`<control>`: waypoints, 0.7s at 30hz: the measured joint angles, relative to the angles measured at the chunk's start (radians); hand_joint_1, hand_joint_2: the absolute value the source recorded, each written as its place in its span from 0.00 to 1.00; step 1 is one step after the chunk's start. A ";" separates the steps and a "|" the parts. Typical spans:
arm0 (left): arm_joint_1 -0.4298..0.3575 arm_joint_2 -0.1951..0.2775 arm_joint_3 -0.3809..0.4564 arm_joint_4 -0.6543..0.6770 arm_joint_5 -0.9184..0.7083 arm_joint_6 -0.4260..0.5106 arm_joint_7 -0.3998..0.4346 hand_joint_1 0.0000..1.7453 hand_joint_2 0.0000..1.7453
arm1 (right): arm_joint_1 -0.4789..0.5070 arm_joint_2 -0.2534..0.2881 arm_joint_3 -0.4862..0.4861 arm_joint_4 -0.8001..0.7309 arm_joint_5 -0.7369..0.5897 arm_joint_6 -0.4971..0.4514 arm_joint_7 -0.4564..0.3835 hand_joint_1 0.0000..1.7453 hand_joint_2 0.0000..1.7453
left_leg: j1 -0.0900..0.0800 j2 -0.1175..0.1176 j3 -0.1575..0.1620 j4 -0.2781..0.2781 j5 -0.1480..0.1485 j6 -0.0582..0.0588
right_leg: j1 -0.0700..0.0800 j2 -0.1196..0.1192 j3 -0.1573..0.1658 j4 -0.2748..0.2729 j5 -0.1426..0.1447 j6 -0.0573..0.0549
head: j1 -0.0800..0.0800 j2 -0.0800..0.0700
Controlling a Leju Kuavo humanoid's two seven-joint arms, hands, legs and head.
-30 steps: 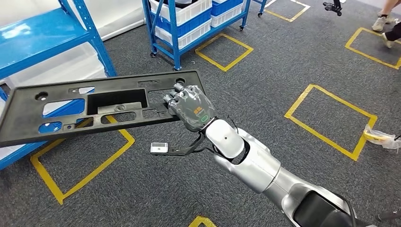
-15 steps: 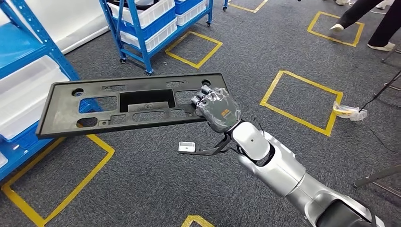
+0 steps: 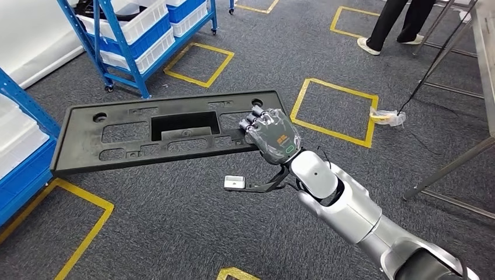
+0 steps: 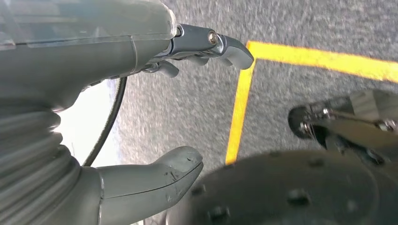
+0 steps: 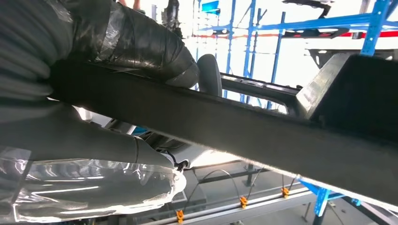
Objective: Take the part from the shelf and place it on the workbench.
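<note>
Now right hand (image 3: 271, 135) grips the long black part (image 3: 163, 131) at its right end, part held flat in the air over the grey floor (image 3: 175, 221), left hand (image 4: 117, 70) holds nothing, fingers apart, blue shelf (image 3: 125, 41) well behind

Head view: bright, even overhead light, sharp, faint soft shadows on the carpet (image 3: 192, 221) | Left wrist view: left hand (image 4: 94, 117) in focus, floor slightly soft, blown-out white patch beside the wrist | Right wrist view: strongly backlit (background washed out), part (image 5: 263, 136) a dark silhouette, glare on the plastic cover of the right hand (image 5: 89, 187)
</note>
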 joint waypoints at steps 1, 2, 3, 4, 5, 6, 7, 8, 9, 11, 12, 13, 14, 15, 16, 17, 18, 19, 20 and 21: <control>0.000 0.000 0.000 0.000 0.000 -0.001 0.000 0.00 1.00 | 0.001 -0.004 -0.002 -0.001 0.000 0.000 0.000 1.00 1.00 | 0.002 0.012 0.003 -0.008 0.005 0.008 | 0.001 -0.025 -0.010 0.019 -0.014 0.004 | 0.000 0.000; 0.000 0.000 0.000 -0.001 0.000 -0.002 0.000 0.00 1.00 | 0.001 -0.007 -0.003 -0.002 0.000 0.000 0.000 1.00 1.00 | 0.003 0.025 0.005 -0.015 0.010 0.014 | 0.002 -0.057 -0.028 0.059 -0.038 0.007 | 0.001 0.000; 0.001 0.000 0.000 -0.001 0.000 -0.003 0.001 0.00 1.00 | 0.001 -0.008 -0.004 -0.002 -0.001 0.000 0.000 1.00 1.00 | 0.001 0.037 0.005 -0.017 0.011 0.017 | 0.003 -0.089 -0.055 0.115 -0.070 0.009 | 0.002 0.000; 0.002 0.000 0.000 -0.002 0.000 -0.004 0.001 0.00 1.00 | 0.002 -0.009 -0.004 -0.003 -0.002 0.000 0.000 1.00 1.00 | 0.000 0.049 0.005 -0.017 0.011 0.019 | 0.001 -0.104 -0.086 0.182 -0.102 0.013 | 0.002 0.000; 0.003 0.000 0.000 -0.002 0.000 -0.006 0.001 0.00 1.00 | 0.003 -0.010 -0.004 -0.003 -0.002 0.001 0.000 1.00 1.00 | -0.001 0.062 0.004 -0.017 0.010 0.019 | -0.002 -0.111 -0.111 0.236 -0.122 0.016 | 0.002 0.000; 0.003 0.000 0.000 -0.002 0.000 -0.007 0.001 0.00 1.00 | 0.005 -0.010 -0.004 -0.003 -0.003 0.001 0.000 1.00 1.00 | -0.002 0.075 0.004 -0.016 0.009 0.019 | -0.004 -0.114 -0.122 0.263 -0.126 0.019 | 0.002 0.000; 0.003 0.000 0.000 -0.002 0.000 -0.008 0.001 0.00 1.00 | 0.006 -0.012 -0.004 -0.003 -0.003 0.001 -0.001 1.00 1.00 | -0.002 0.088 0.005 -0.015 0.007 0.017 | -0.006 -0.117 -0.112 0.250 -0.111 0.021 | 0.002 0.000; 0.002 0.000 -0.001 -0.002 0.000 -0.009 0.001 0.00 1.00 | 0.006 -0.012 -0.004 -0.003 -0.004 0.002 -0.001 1.00 1.00 | -0.001 0.100 0.006 -0.014 0.004 0.014 | -0.008 -0.125 -0.083 0.200 -0.082 0.022 | 0.002 0.000; 0.002 0.000 -0.001 -0.002 0.000 -0.010 0.001 0.00 1.00 | 0.005 -0.013 -0.004 -0.003 -0.004 0.002 -0.002 1.00 1.00 | -0.002 0.111 0.008 -0.011 0.000 0.009 | -0.008 -0.145 -0.043 0.127 -0.053 0.022 | 0.002 0.000; 0.001 0.001 -0.001 -0.002 0.000 -0.011 0.002 0.00 1.00 | 0.003 -0.014 -0.005 -0.003 -0.006 0.002 -0.003 1.00 1.00 | -0.007 0.129 0.011 -0.005 -0.009 -0.002 | -0.001 -0.179 0.015 0.020 -0.021 0.013 | 0.002 0.000; 0.000 0.001 -0.001 -0.002 0.000 -0.012 0.002 0.00 1.00 | 0.003 -0.014 -0.006 -0.003 -0.007 0.002 -0.003 1.00 1.00 | -0.009 0.137 0.012 -0.004 -0.013 -0.008 | 0.004 -0.185 0.024 -0.001 -0.020 0.007 | 0.002 0.000; -0.001 0.001 -0.001 -0.002 0.000 -0.012 0.003 0.00 1.00 | 0.003 -0.015 -0.007 -0.003 -0.009 0.002 -0.004 1.00 1.00 | -0.011 0.146 0.015 -0.005 -0.015 -0.013 | 0.008 -0.177 0.023 -0.001 -0.021 -0.001 | 0.001 0.000; -0.002 0.001 -0.001 -0.002 0.000 -0.012 0.004 0.00 1.00 | 0.003 -0.016 -0.008 -0.003 -0.009 0.002 -0.005 1.00 1.00 | -0.011 0.154 0.018 -0.007 -0.016 -0.018 | 0.008 -0.164 0.022 -0.003 -0.020 -0.008 | 0.001 0.000; -0.004 0.001 -0.002 -0.002 0.000 -0.012 0.004 0.00 1.00 | 0.003 -0.018 -0.010 -0.004 -0.010 0.002 -0.006 1.00 1.00 | -0.009 0.149 0.020 -0.003 -0.023 -0.023 | 0.006 -0.154 0.023 -0.006 -0.019 -0.013 | 0.001 0.000; -0.004 0.001 -0.002 -0.002 0.000 -0.012 0.004 0.00 1.00 | 0.003 -0.019 -0.011 -0.004 -0.010 0.003 -0.006 1.00 1.00 | -0.006 0.131 0.016 0.011 -0.036 -0.027 | 0.004 -0.144 0.024 -0.009 -0.017 -0.020 | 0.001 0.000; -0.004 0.001 -0.003 -0.002 0.000 -0.012 0.004 0.00 1.00 | 0.001 -0.020 -0.012 -0.005 -0.010 0.003 -0.006 1.00 1.00 | -0.004 0.105 0.001 0.048 -0.061 -0.030 | 0.001 -0.134 0.026 -0.012 -0.015 -0.027 | 0.001 0.000; -0.003 0.001 -0.003 -0.002 0.000 -0.012 0.004 0.00 1.00 | 0.001 -0.020 -0.012 -0.005 -0.010 0.003 -0.007 1.00 1.00 | -0.002 0.074 -0.027 0.107 -0.094 -0.031 | 0.001 -0.124 0.027 -0.013 -0.015 -0.033 | 0.001 0.000; -0.002 0.001 -0.003 -0.002 0.000 -0.012 0.005 0.00 1.00 | 0.000 -0.020 -0.012 -0.005 -0.011 0.003 -0.007 1.00 1.00 | -0.002 0.056 -0.062 0.180 -0.128 -0.032 | 0.002 -0.113 0.027 -0.013 -0.015 -0.037 | 0.001 0.000; -0.002 0.001 -0.003 -0.002 0.000 -0.012 0.005 0.00 1.00 | 0.001 -0.019 -0.012 -0.005 -0.011 0.003 -0.007 1.00 1.00 | -0.002 0.047 -0.099 0.251 -0.154 -0.032 | 0.004 -0.101 0.027 -0.012 -0.015 -0.040 | 0.001 0.000; -0.002 0.001 -0.003 -0.002 0.000 -0.012 0.005 0.00 1.00 | 0.002 -0.019 -0.012 -0.005 -0.011 0.003 -0.008 1.00 1.00 | -0.003 0.045 -0.124 0.294 -0.162 -0.031 | 0.006 -0.087 0.027 -0.012 -0.015 -0.040 | 0.001 0.000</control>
